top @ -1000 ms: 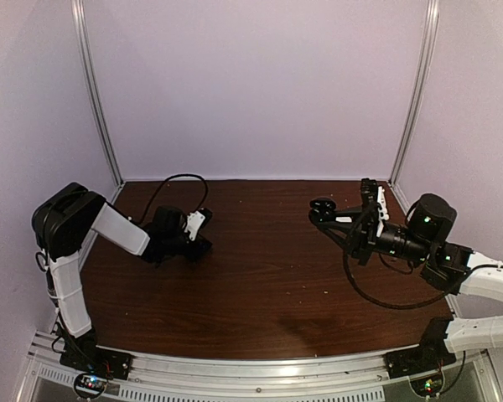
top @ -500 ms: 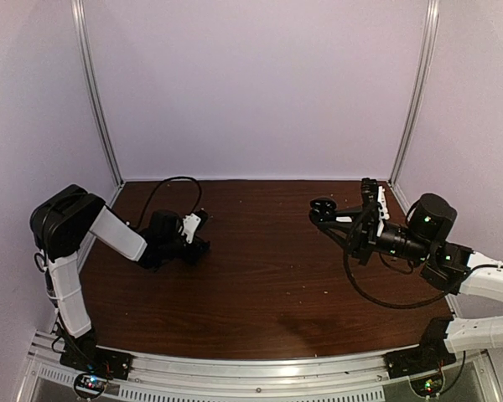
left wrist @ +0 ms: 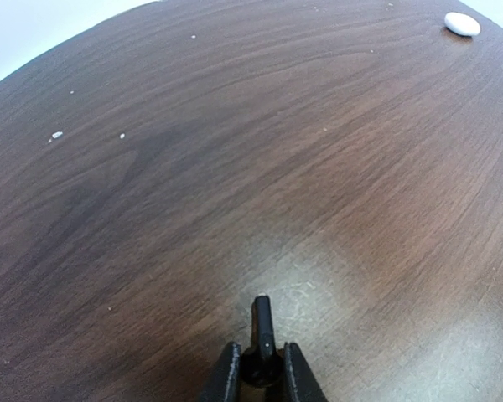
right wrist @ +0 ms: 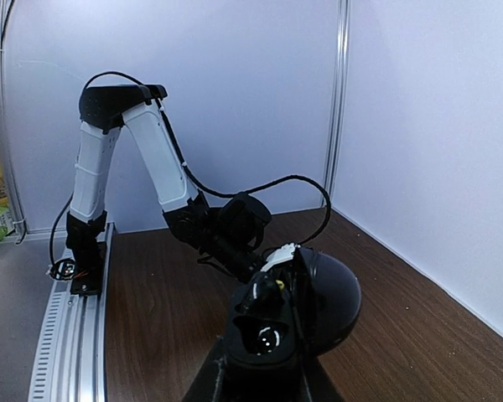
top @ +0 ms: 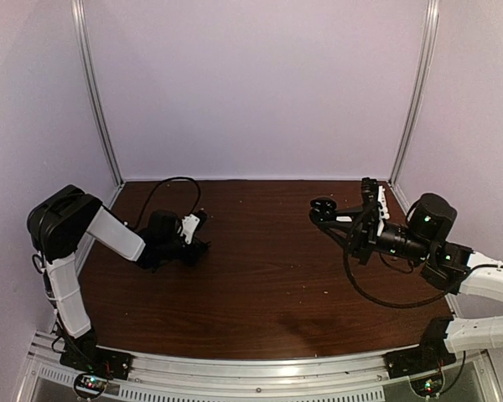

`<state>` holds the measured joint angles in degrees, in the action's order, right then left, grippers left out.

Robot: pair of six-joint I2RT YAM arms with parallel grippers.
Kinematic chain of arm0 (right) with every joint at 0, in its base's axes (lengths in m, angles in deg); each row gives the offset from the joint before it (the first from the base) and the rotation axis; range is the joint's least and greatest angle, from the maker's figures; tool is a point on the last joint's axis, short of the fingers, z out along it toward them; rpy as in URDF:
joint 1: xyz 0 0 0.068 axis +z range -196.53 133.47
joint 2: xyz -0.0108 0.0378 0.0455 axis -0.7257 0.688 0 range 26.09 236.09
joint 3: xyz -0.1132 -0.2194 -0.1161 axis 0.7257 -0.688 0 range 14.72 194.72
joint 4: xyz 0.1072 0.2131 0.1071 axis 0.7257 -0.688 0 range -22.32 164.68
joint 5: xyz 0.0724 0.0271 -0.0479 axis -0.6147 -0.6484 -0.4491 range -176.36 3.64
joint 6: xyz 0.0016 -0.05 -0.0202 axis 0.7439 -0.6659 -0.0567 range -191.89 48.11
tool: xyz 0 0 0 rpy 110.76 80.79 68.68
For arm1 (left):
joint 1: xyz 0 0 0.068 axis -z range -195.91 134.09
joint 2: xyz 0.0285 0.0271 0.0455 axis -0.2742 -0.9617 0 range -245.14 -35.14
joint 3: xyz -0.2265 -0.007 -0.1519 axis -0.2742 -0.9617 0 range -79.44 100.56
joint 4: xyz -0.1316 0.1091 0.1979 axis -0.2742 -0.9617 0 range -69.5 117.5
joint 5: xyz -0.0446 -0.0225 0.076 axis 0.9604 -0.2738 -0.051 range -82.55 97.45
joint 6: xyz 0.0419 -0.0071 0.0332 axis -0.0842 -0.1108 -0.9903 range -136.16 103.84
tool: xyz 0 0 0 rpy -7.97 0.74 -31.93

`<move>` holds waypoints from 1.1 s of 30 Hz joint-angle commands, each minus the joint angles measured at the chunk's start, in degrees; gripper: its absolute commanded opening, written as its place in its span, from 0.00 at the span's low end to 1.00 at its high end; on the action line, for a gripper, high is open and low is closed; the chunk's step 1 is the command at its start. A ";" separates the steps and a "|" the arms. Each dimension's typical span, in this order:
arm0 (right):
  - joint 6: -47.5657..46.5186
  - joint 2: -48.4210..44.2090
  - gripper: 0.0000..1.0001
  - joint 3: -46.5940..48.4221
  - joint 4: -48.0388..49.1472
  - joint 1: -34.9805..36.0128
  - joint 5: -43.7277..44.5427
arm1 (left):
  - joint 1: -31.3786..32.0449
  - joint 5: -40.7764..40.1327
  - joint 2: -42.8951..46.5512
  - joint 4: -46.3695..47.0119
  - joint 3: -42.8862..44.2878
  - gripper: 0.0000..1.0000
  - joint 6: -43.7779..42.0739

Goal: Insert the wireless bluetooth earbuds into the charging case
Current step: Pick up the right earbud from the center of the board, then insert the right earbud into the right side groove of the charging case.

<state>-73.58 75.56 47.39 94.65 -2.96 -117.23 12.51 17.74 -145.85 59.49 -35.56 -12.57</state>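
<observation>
The charging case [right wrist: 268,339] is black here, not white. Its domed hinged lid [right wrist: 334,295] stands open, and a hollow with something glossy in it faces the right wrist camera. My right gripper [right wrist: 260,373] is shut on the case's body and holds it above the table at the right [top: 323,207]. One earbud [left wrist: 262,335] shows, black with a short stem pointing away from the left wrist camera. My left gripper [left wrist: 257,356] is shut on its round body, low over the table at the left [top: 199,244]. No other earbud can be made out for certain.
A small white oval bit [left wrist: 462,23] lies far off on the brown table [top: 260,268], with white specks [left wrist: 57,134] scattered about. Pale walls and metal posts [top: 96,92] close in the left, back and right. A black cable [top: 172,182] loops behind the left arm.
The left gripper's jaws have closed in on the earbud, and the left arm has drawn back slightly to the left. The right arm and the case have not moved.
</observation>
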 commanded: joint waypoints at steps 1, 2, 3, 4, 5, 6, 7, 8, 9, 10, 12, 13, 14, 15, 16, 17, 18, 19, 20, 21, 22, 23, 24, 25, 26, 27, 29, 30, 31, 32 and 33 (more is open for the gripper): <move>0.08 -0.24 0.00 -0.52 2.17 -0.62 1.40 | -0.31 1.14 3.35 -7.04 1.04 0.09 1.15; -0.01 -0.07 0.00 -0.82 2.30 -0.73 1.57 | -0.30 1.24 4.21 -8.29 1.52 0.09 1.45; -0.13 0.10 0.00 -1.07 2.32 -0.73 1.56 | -0.22 1.30 5.11 -9.55 2.01 0.09 1.66; -0.23 0.40 0.00 -1.17 2.28 -0.81 1.60 | -0.15 1.33 6.22 -10.86 2.34 0.09 1.84; -0.24 0.64 0.00 -1.28 2.27 -0.77 1.56 | -0.01 1.46 7.28 -12.06 2.67 0.09 1.91; -0.28 0.92 0.00 -1.40 2.29 -0.81 1.52 | 0.23 1.68 8.44 -13.53 3.05 0.09 1.94; -0.57 1.23 0.00 -1.48 2.21 -0.81 1.47 | 0.70 1.93 9.66 -15.35 3.51 0.09 1.94; -0.85 1.55 0.00 -1.48 2.04 -0.83 1.70 | 1.24 2.42 10.78 -17.14 4.01 0.09 1.80; -1.07 1.94 0.00 -1.47 1.88 -0.78 1.78 | 1.82 3.02 12.16 -19.10 4.45 0.09 1.69; -1.18 2.52 0.00 -1.46 1.76 -0.84 1.96 | 2.46 4.08 13.46 -21.68 5.03 0.09 1.54; -1.21 3.66 0.00 -1.51 2.02 -0.85 1.92 | 3.77 6.90 16.85 -26.87 6.56 0.09 1.13; -1.34 4.17 0.00 -1.59 2.41 -0.80 1.95 | 4.24 8.35 18.07 -29.99 7.79 0.09 1.07; -1.56 4.78 0.00 -1.72 2.83 -0.82 2.03 | 4.75 9.76 19.58 -33.84 8.99 0.09 1.25; -1.82 5.22 0.00 -1.92 3.39 -0.82 2.47 | 5.24 11.16 21.09 -37.44 10.15 0.09 1.51; -2.02 5.52 0.00 -2.35 4.63 -0.73 3.42 | 5.98 12.14 22.61 -41.16 11.68 0.09 1.65; -2.20 5.66 0.00 -3.19 6.29 -0.74 3.95 | 6.86 12.40 24.16 -44.88 13.16 0.09 2.05; -2.44 5.76 0.00 -4.70 8.73 -0.70 5.51 | 7.76 12.66 25.60 -47.96 14.71 0.09 2.25; -2.62 5.89 0.00 -6.05 11.59 -0.65 6.66 | 8.77 13.27 27.04 -51.38 16.30 0.09 2.29; -2.89 6.24 0.00 -7.47 14.52 -0.61 7.40 | 9.77 13.72 28.22 -54.52 17.91 0.09 2.33; -3.28 6.90 0.00 -8.58 17.38 -0.58 7.78 | 10.81 13.89 29.12 -57.17 19.62 0.09 2.75; -3.81 7.87 0.00 -9.15 19.35 -0.52 7.98 | 11.88 14.50 29.78 -59.80 21.10 0.09 3.15; -4.41 9.03 0.00 -9.27 20.53 -0.39 8.09 | 12.58 15.21 30.14 -62.24 22.89 0.09 3.43; -5.17 10.82 0.00 -9.10 21.15 -0.24 8.20 | 13.34 15.99 30.28 -64.64 24.96 0.09 3.58; -6.37 12.08 0.00 -8.85 21.35 0.08 8.64 | 14.02 16.38 30.26 -66.77 26.41 0.09 3.75; -7.65 13.31 0.00 -8.54 21.42 0.62 9.27 | 14.56 16.85 30.23 -69.19 27.86 0.09 3.80; -8.85 14.47 0.00 -8.24 21.55 1.12 10.08 | 14.97 17.39 30.15 -70.67 29.00 0.09 4.13; -10.66 16.26 0.00 -7.98 22.47 1.90 11.40 | 15.51 18.31 29.79 -73.22 31.22 0.09 4.82; -11.32 16.96 0.00 -8.04 23.20 2.43 12.23 | 15.83 18.83 29.44 -74.64 32.32 0.09 4.98; -11.75 17.62 0.00 -8.22 24.24 2.93 13.29 | 16.23 19.12 29.01 -75.94 33.53 0.10 5.08; -12.38 18.37 0.00 -8.42 25.15 3.47 14.36 | 16.82 19.03 28.32 -77.53 34.86 0.10 5.10; -13.16 19.11 0.00 -8.37 25.76 4.12 15.69 | 17.36 18.90 27.52 -78.88 36.20 0.10 5.36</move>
<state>-82.76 93.00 38.54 114.14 -0.75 -106.79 28.49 34.59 -116.39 -10.96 -3.91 -8.63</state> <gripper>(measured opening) 0.199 0.141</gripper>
